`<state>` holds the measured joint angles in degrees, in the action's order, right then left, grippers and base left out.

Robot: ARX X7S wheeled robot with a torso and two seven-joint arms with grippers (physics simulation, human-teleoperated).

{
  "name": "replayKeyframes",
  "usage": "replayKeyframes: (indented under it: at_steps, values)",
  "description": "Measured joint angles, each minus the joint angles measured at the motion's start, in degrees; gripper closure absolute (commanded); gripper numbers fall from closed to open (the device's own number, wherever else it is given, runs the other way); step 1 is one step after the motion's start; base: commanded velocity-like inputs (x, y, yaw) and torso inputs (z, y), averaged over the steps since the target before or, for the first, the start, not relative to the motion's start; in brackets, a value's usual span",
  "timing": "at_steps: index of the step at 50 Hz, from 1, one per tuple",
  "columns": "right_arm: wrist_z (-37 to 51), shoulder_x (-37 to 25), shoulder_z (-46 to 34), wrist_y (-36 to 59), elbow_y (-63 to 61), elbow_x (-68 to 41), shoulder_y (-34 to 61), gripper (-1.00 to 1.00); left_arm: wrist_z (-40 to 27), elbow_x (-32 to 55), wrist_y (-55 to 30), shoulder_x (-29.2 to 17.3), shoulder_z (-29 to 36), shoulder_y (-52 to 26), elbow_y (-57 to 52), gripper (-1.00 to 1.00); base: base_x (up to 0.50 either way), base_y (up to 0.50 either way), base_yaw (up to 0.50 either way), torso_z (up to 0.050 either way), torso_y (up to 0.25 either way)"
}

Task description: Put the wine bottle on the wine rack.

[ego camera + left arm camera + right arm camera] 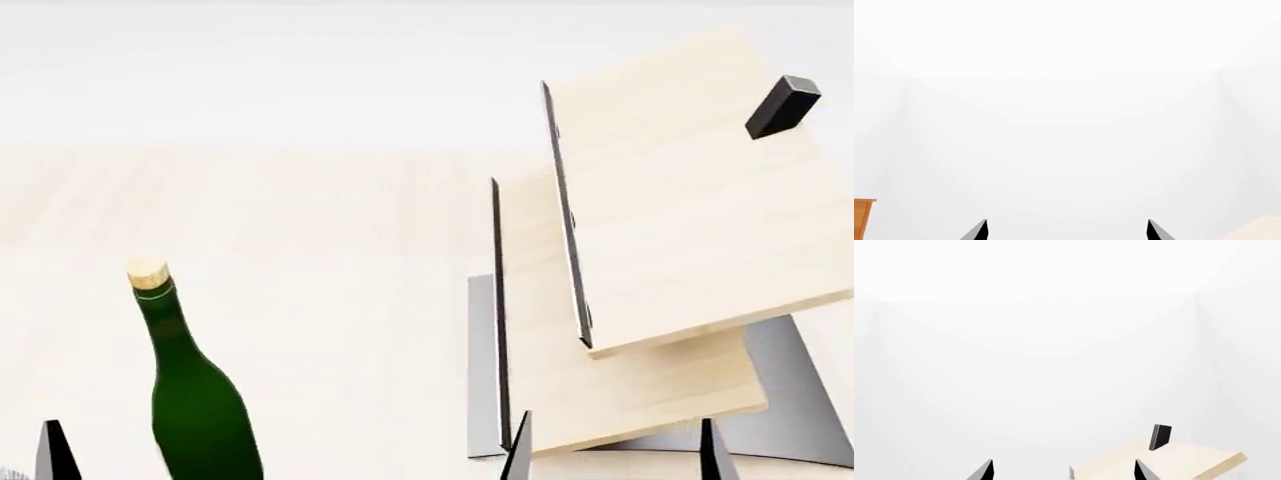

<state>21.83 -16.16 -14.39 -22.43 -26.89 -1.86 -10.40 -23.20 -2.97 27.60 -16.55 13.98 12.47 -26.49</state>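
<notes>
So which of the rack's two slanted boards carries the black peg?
The upper board of the wine rack, the larger one toward the right of the head view. The small black peg stands near its top corner; the lower board beneath shows none.

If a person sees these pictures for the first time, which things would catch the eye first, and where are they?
In the head view, the dark green wine bottle with its tan cork stands upright at lower left, held by nothing. To its right rises the wine rack, slanted pale wood boards on a grey metal base, with a small black peg near the top board's upper corner.
</notes>
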Motion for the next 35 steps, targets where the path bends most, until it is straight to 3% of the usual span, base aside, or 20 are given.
replayKeyframes:
  at_steps: [13,35]
  values:
    - [0.28,-0.24,-0.32,-0.13,0.29,0.06,0.08,-1.0,-0.35,-0.07,0.06,-0.23,0.24,-0.03,0.05,-1.0,0.0,-0.14,0.0,0.0,0.0]
    - [-1.14,-1.19,-2.52,2.04,0.74,-1.35,0.94,-1.0,-0.89,-0.44,-0.05,-0.54,0.72,-0.25,0.25,-1.0,0.0,0.0,0.0,0.0,0.0]
